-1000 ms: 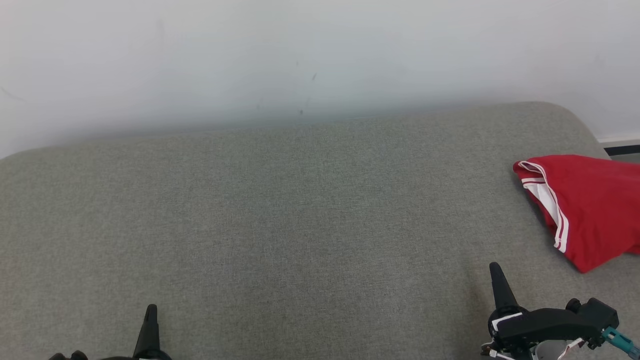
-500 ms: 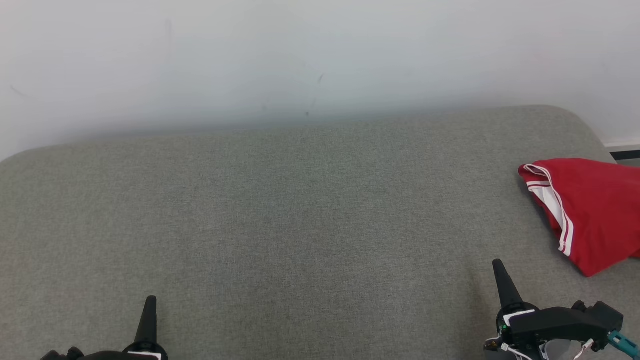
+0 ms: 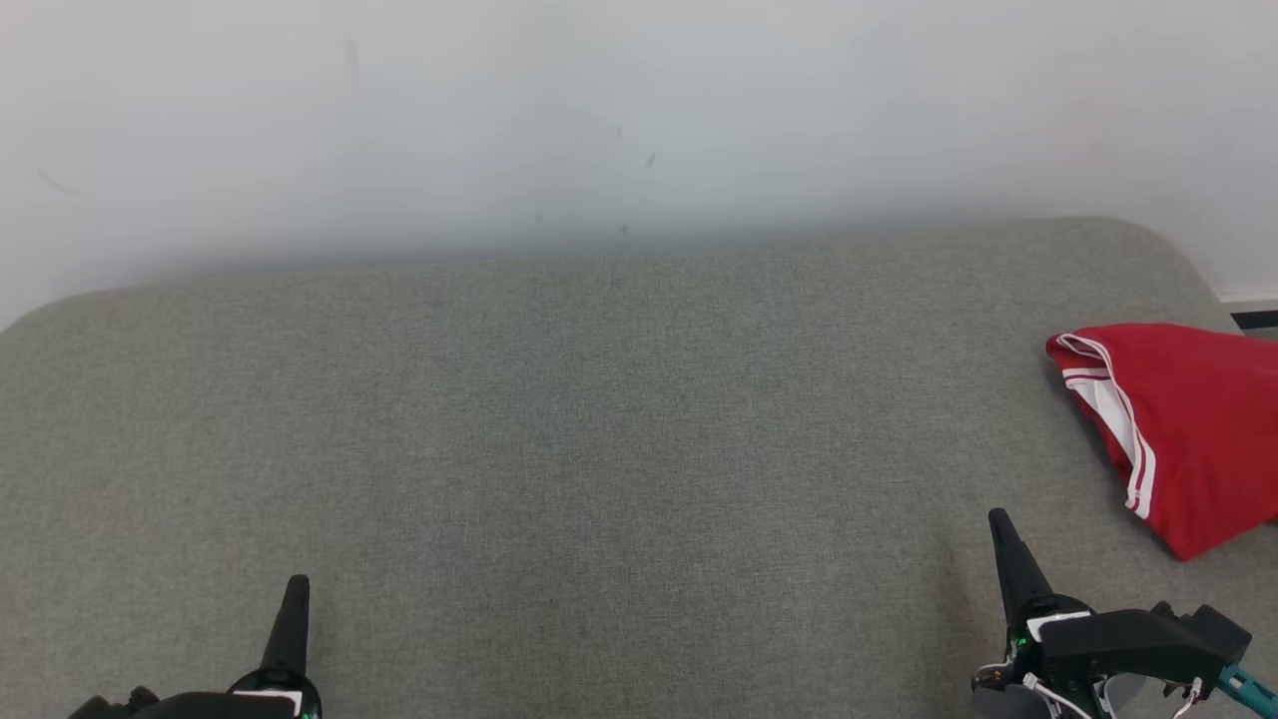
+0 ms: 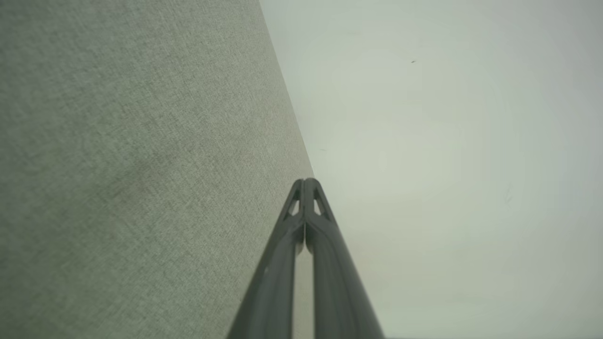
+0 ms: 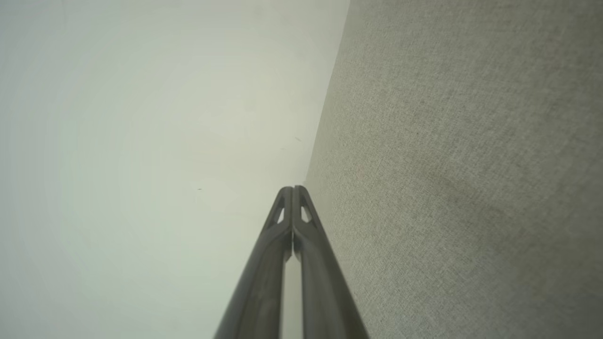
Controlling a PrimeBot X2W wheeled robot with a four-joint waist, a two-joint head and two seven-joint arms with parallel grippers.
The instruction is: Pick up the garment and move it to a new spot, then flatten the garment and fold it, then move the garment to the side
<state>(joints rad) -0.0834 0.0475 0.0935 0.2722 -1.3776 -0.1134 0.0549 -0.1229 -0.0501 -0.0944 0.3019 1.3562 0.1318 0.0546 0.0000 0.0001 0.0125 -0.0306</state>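
The garment lies folded at the right edge of the cushion — apparently already set aside; left gripper and right gripper are closed, empty.

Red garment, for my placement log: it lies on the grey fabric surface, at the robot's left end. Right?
Not quite: the red garment lies on the grey fabric surface, but at the robot's right end, as the head view shows.

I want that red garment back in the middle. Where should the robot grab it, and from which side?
Probably pinch the red garment at its striped trim, right gripper coming from the left: that layered edge faces the grey cushion, while the rest runs out of frame.
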